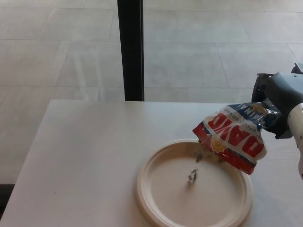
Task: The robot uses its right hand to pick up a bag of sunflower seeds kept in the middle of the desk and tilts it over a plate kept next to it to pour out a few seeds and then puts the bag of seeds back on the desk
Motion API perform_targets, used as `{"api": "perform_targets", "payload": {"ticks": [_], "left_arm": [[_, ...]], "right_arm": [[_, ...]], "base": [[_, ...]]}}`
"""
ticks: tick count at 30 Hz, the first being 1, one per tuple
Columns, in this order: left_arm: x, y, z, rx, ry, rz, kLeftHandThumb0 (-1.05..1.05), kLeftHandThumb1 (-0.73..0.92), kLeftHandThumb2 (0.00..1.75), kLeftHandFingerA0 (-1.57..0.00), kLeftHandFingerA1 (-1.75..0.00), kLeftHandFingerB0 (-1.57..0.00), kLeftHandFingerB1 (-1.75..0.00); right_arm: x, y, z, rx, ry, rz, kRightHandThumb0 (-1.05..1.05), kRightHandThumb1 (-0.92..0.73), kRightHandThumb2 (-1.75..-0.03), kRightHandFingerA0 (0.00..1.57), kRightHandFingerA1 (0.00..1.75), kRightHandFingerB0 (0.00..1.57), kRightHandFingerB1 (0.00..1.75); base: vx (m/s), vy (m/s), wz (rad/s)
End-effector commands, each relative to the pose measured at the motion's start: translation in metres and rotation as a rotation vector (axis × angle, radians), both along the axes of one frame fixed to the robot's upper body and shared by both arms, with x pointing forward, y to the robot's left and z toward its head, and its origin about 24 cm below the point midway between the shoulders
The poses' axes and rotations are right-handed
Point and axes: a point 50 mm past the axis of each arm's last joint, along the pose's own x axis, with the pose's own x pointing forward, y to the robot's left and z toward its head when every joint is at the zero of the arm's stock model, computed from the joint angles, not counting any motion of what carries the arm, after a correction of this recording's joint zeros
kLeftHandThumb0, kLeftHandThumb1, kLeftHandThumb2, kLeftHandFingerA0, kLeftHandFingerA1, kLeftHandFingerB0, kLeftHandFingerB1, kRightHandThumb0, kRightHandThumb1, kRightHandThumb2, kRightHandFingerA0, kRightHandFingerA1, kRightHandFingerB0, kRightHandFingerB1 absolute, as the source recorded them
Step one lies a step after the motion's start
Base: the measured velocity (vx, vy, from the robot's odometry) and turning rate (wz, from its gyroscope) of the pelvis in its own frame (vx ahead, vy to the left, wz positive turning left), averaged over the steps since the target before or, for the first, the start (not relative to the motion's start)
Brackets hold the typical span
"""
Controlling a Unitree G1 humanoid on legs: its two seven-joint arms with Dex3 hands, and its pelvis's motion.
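Observation:
The red, white and blue bag of sunflower seeds (233,137) hangs tilted over the right rim of the cream plate (156,198), its mouth pointing down and left. My right hand (279,101) comes in from the right edge and is shut on the bag's blue end. A few seeds (192,176) show in mid-fall and on the plate, some right under the bag's mouth. The plate rests on the white desk (85,156). My left hand does not show.
A black vertical post (130,49) stands behind the desk's far edge, with pale tiled floor beyond. The desk's left half carries nothing but a small dark speck near the front left.

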Motion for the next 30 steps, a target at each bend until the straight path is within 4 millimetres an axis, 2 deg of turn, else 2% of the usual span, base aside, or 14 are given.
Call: {"api": "perform_targets", "payload": {"ticks": [1,5,6,7,9,12,13,16,21,22,23,24,25,30], "left_arm": [[0.002,0.005,0.005,0.024,-0.002,-0.001,-0.92,0.85,1.31,-0.21,-0.76,-0.12,-0.63],[0.001,0.006,0.004,0.024,0.001,-0.003,-0.95,0.85,1.32,-0.2,-0.76,-0.12,-0.63],[0.001,0.006,0.004,0.026,0.005,0.002,-0.99,0.92,0.97,-0.17,-0.83,-0.1,-0.65],[0.001,0.006,0.004,0.03,0.009,-0.009,-0.94,0.85,1.32,-0.2,-0.76,-0.13,-0.63],[0.0,0.005,0.005,0.027,-0.001,-0.013,-0.94,0.85,1.32,-0.22,-0.78,-0.12,-0.62],[0.0,0.005,0.006,0.028,-0.001,-0.019,-0.96,0.92,0.96,-0.16,-0.82,-0.06,-0.61],[-0.001,0.006,0.005,0.022,0.007,-0.007,-0.95,0.84,1.32,-0.21,-0.77,-0.11,-0.62],[-0.001,0.006,0.004,0.019,0.009,-0.007,-0.95,0.85,1.33,-0.18,-0.75,-0.12,-0.63],[-0.004,0.006,0.005,0.014,0.011,-0.001,-0.95,0.84,1.32,-0.15,-0.74,-0.13,-0.62],[-0.004,0.005,0.004,0.011,0.01,0.001,-0.96,0.92,0.96,-0.13,-0.8,-0.05,-0.61],[-0.005,0.005,0.003,0.003,0.009,0.002,-0.94,0.85,1.32,-0.13,-0.73,-0.14,-0.6],[-0.005,0.005,0.003,0.0,0.008,0.002,-0.94,0.85,1.32,-0.13,-0.73,-0.14,-0.6],[-0.006,0.005,0.003,0.005,0.012,0.0,-0.95,0.92,0.95,-0.14,-0.81,-0.05,-0.61],[-0.006,0.004,0.002,-0.001,0.005,0.004,-0.96,0.92,0.97,-0.13,-0.8,-0.06,-0.61]], "right_arm": [[0.003,0.0,0.012,-0.139,-0.126,0.031,-0.38,-0.58,-0.97,0.95,1.75,0.78,1.24],[0.003,0.001,0.012,-0.175,-0.155,0.039,-0.38,-0.58,-0.97,0.97,1.75,0.79,1.12],[0.003,0.002,0.011,-0.177,-0.157,0.041,-0.38,-0.58,-0.97,0.97,1.75,0.79,1.1],[0.003,0.002,0.011,-0.176,-0.149,0.037,-0.39,-0.6,-0.97,0.98,1.75,0.77,1.1],[0.002,0.003,0.009,-0.182,-0.144,0.037,-0.39,-0.6,-0.96,0.97,1.75,0.77,1.13],[0.003,0.004,0.008,-0.149,-0.13,0.04,-0.39,-0.57,-0.97,0.96,1.75,0.8,1.3],[0.002,0.004,0.007,-0.106,-0.119,0.041,-0.38,-0.54,-0.98,0.97,1.75,0.8,1.33],[0.002,0.004,0.005,-0.03,-0.081,0.022,-0.38,-0.54,-0.99,0.96,1.75,0.72,1.52],[-0.003,0.002,-0.008,0.038,-0.014,-0.01,-0.41,-0.53,-1.03,0.99,1.75,0.78,1.46],[-0.004,0.001,-0.014,0.049,0.005,-0.026,-0.39,-0.58,-0.98,1.01,1.75,0.83,1.5],[-0.005,0.0,-0.018,0.068,0.02,-0.041,-0.39,-0.59,-0.98,1.01,1.75,0.84,1.5],[-0.005,0.0,-0.018,0.074,0.023,-0.045,-0.39,-0.59,-0.98,1.01,1.75,0.84,1.5],[-0.007,-0.002,-0.023,0.094,0.034,-0.061,-0.38,-0.61,-0.94,1.0,1.75,0.84,1.52],[-0.011,-0.008,-0.037,0.169,0.062,-0.119,-0.38,-0.64,-0.89,0.98,1.75,0.82,1.47]], "base": [[0.0,0.0,0.0],[0.0,0.0,0.0],[0.0,0.0,0.0],[0.0,0.0,0.0],[0.0,0.0,0.0],[0.0,0.0,0.0],[0.0,0.0,0.0],[0.0,0.0,0.0],[0.0,0.0,0.0],[0.0,0.0,0.0],[0.0,0.0,0.0],[0.0,0.0,0.0],[0.0,0.0,0.0],[0.0,0.0,0.0]]}}
